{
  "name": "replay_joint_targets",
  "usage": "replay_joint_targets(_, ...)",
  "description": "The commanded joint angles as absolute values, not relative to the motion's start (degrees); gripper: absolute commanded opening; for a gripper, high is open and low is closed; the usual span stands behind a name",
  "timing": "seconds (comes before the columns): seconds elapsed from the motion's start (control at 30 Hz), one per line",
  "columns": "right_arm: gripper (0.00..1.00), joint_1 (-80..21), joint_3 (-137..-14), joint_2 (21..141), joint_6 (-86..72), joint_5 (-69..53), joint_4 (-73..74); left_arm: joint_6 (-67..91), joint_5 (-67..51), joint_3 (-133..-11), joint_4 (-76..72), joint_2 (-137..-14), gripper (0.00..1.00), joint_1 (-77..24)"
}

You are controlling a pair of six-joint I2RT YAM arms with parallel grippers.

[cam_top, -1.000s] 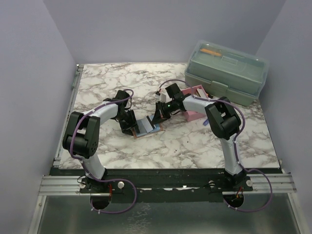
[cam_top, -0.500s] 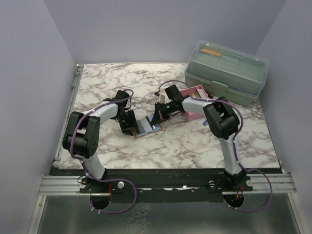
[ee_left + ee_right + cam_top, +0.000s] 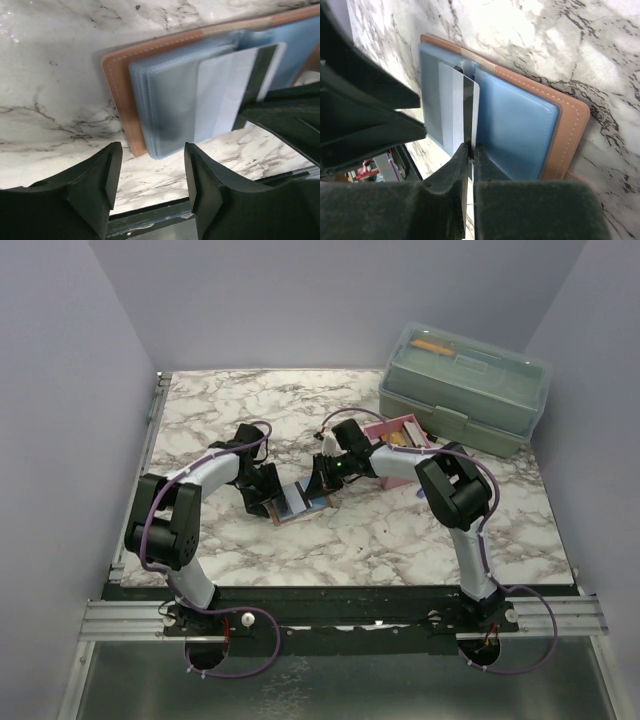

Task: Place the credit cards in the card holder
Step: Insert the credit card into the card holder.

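At the middle of the table, the card holder lies open and flat, with its brown leather side down and the blue plastic sleeves up. The right fingers are closed tight on a grey-white card with a dark stripe. They hold it by its near end, while the far end points into the sleeves close to the fold of the holder.

Compared with a moment ago, the right arm has moved only slightly toward the left of the frame. Its fingers now hang over the right half of the holder, and the pink tray behind it is more uncovered. The left fingers have also opened wider. In the left wrist view they stand well apart at the lower edge of the holder, with nothing between them.

I think this means the card is now going in, and part of it seems already under the clear plastic. The left arm appears to be giving up its hold on the holder, so the holder may slide if the right arm pushes. Something lies in the pink tray, but it is too small to tell whether it is more cards.
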State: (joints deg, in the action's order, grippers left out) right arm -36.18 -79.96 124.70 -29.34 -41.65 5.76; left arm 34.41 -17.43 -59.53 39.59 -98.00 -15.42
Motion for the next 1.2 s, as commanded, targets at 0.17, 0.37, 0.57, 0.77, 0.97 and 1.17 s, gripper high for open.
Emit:
replay_joint_targets(0.17, 0.29, -36.9, -81.8, 122.4, -28.1, -36.5, 13.4, 36.5, -13.4, -55.5, 40.0, -89.3, 0.49, -9.8)
replay_joint_targets(0.37, 0.31, -37.7, -84.5, 123.7, -26.7, -37.9, 15.3, 34.9, -15.6, -54.1, 37.3, -95.7, 0.35, -8.6)
replay_joint_targets(0.57, 0.34, -40.1, -89.1, 126.6, -27.6, -40.2, 15.9, 35.7, -18.4, -55.1, 35.0, -98.8, 0.32, -8.8)
replay_joint_targets(0.77, 0.41, -42.0, -91.5, 127.3, -30.7, -43.1, 14.2, 36.0, -19.6, -55.6, 34.8, -98.3, 0.32, -8.8)
replay_joint_targets(0.97, 0.56, -41.7, -92.6, 124.5, -28.2, -31.0, 22.3, 35.6, -18.5, -54.4, 35.4, -96.6, 0.32, -8.8)
replay_joint_targets(1.17, 0.62, -41.6, -93.2, 123.4, -24.7, -25.2, 28.8, 35.0, -18.3, -52.5, 35.4, -96.4, 0.32, -8.8)
